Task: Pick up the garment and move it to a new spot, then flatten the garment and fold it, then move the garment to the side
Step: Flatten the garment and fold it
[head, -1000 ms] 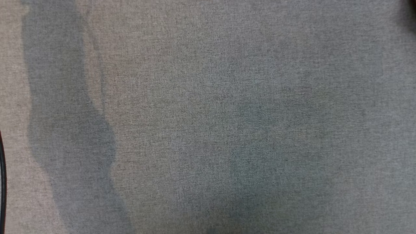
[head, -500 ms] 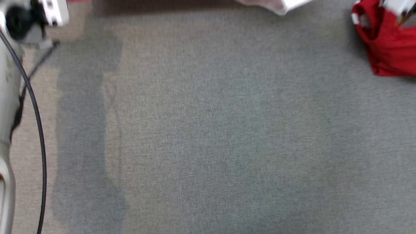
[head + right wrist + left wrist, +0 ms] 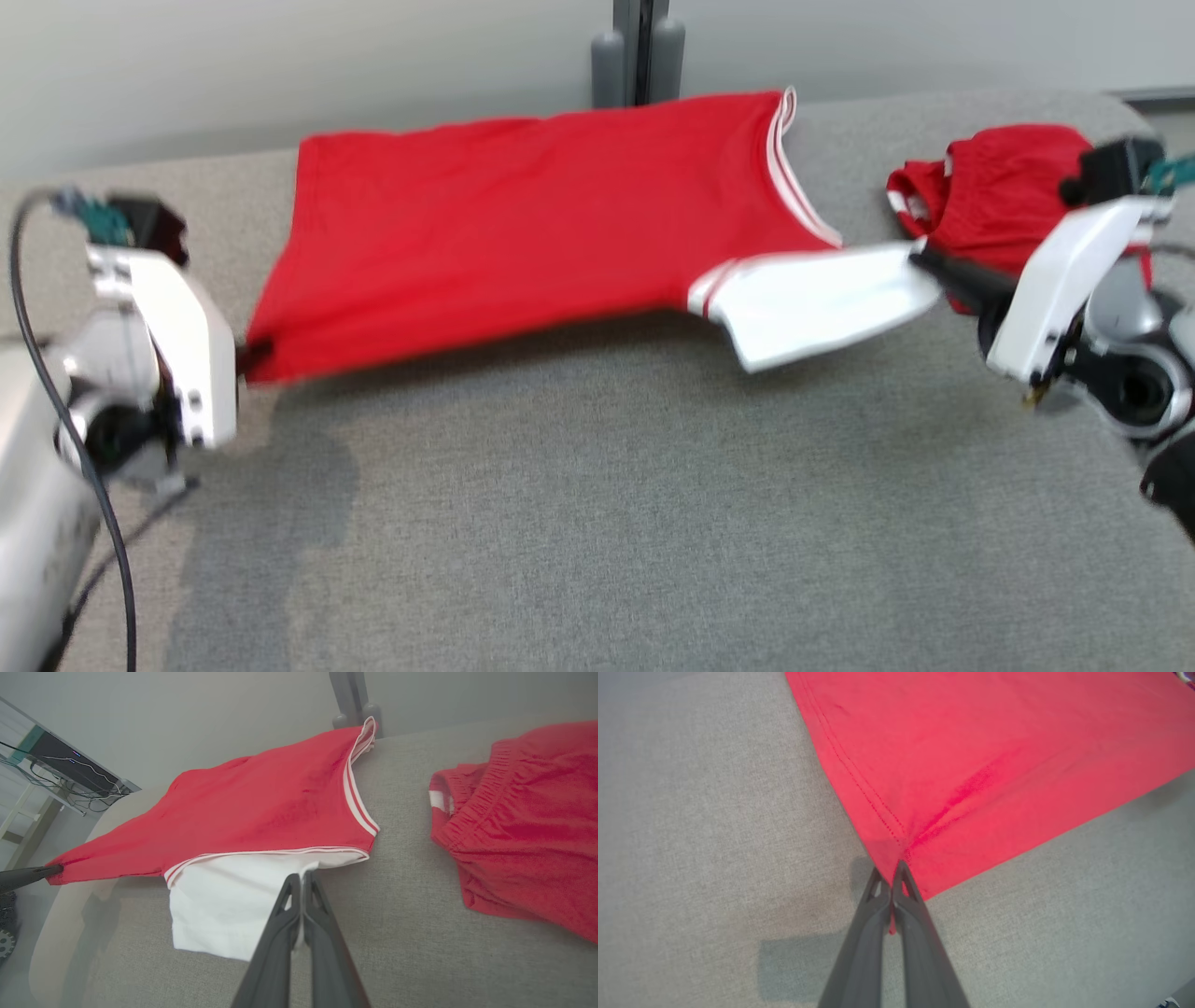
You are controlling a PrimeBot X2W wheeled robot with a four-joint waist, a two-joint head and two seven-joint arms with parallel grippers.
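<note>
The left gripper (image 3: 889, 871) is pinched tight on the near-left hem corner of the garment (image 3: 523, 215), a red shirt. A sliver of red cloth pokes out between its two dark fingers (image 3: 866, 933). Its pale wrist housing sits at the left of the grey fabric surface (image 3: 597, 485), with the fingers pointing right toward the cloth. The right gripper (image 3: 301, 877) is likewise closed, clamped on the shirt's white sleeve (image 3: 219, 905). Its arm reaches in from the right, fingers pointing left.

Between the two grips the garment is stretched across the far part of the surface, with a shadow under its near edge.

The left wrist view gives the stitched hem and the creases fanning out from the pinch. The right wrist view gives the striped neckline (image 3: 357, 798) and the red shorts (image 3: 523, 830), which lie just right of the shirt and apart from it. It also gives a shelf with cables (image 3: 70, 765) at the far left. The head view gives a grey post (image 3: 639, 51) behind the surface's far edge.
</note>
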